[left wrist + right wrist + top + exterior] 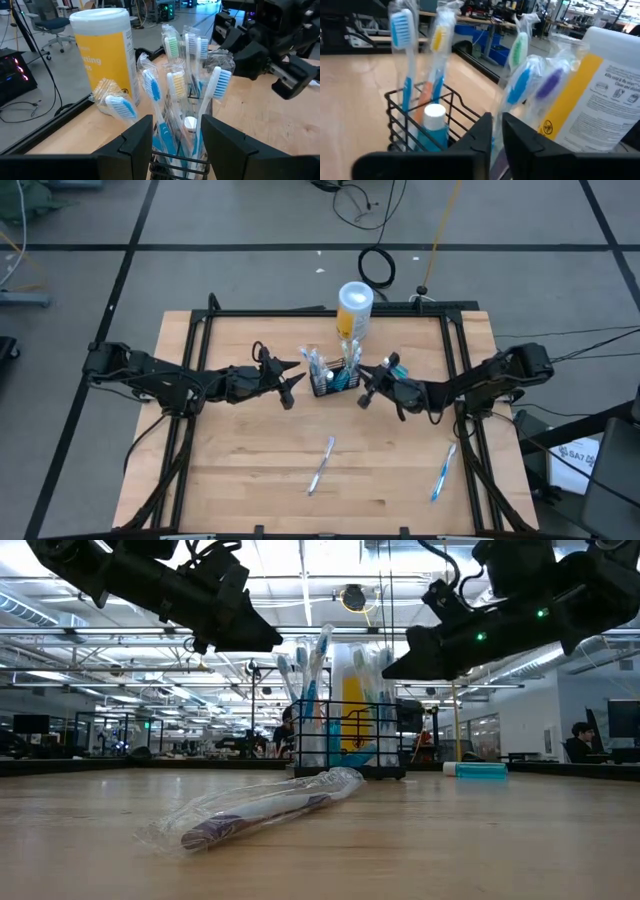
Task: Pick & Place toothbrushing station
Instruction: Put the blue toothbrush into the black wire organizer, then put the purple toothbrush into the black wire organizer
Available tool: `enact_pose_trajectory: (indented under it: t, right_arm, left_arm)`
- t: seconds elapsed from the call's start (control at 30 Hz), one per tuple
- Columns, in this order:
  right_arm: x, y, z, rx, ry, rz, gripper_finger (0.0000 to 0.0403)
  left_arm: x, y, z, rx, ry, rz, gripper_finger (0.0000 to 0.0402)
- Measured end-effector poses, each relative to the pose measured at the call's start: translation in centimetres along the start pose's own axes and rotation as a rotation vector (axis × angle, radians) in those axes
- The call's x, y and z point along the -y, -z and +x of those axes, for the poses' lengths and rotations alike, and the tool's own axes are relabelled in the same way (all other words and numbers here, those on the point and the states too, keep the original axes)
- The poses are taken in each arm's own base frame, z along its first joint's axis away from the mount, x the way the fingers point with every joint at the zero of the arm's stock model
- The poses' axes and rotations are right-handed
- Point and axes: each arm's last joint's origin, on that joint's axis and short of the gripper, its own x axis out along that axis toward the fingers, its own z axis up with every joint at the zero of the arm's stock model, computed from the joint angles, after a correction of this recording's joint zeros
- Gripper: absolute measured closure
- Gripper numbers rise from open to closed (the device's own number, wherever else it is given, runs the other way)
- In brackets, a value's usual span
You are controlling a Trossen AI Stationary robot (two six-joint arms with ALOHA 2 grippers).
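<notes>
The toothbrushing station, a small black wire basket, stands on the table at its far middle. Several wrapped toothbrushes and a white-capped tube stand upright in it. My left gripper hovers open just left of the basket, level with the brush heads, fingertips just short of the bundle without touching. My right gripper is at the basket's right side, its fingers a narrow slit apart. My right gripper comes in level from the table's right. The clear wrap of a blue-headed toothbrush runs down behind its fingertips. I cannot tell whether the fingers touch it, since they hide that spot.
A white-and-yellow canister stands just behind the basket. A teal tube lies right of the basket. Two wrapped toothbrushes lie nearer the front edge, one in the middle and one to the right.
</notes>
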Motion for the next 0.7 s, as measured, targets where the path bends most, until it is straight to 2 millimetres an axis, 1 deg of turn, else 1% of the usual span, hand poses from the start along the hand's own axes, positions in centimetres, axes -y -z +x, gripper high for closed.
enact_pose_trajectory:
  t: [0.23, 0.37, 0.53, 0.63, 0.7]
  right_arm:
    - [0.5, -1.6, -0.7, 0.056, -0.002, 0.057, 0.0285]
    - [1.0, -2.7, -1.2, 0.093, 0.002, 0.079, 0.0252]
    - [1.8, -3.8, -1.9, 0.105, 0.007, 0.038, 0.0231]
    - [2.1, -4.1, -2.5, 0.088, -0.001, 0.079, 0.0228]
    - [2.1, -4.0, -2.8, 0.053, -0.019, 0.111, 0.0228]
  left_arm:
    - [0.0, 0.0, 0.0, -0.001, 0.0, 0.001, 0.0227]
    - [0.0, 0.0, 0.0, -0.001, 0.0, 0.002, 0.0227]
    - [0.0, 0.0, 0.0, -0.002, 0.0, 0.003, 0.0227]
    - [0.0, 0.0, 0.0, -0.003, 0.0, 0.003, 0.0227]
    - [0.0, 0.0, 0.0, -0.003, 0.0, 0.004, 0.0227]
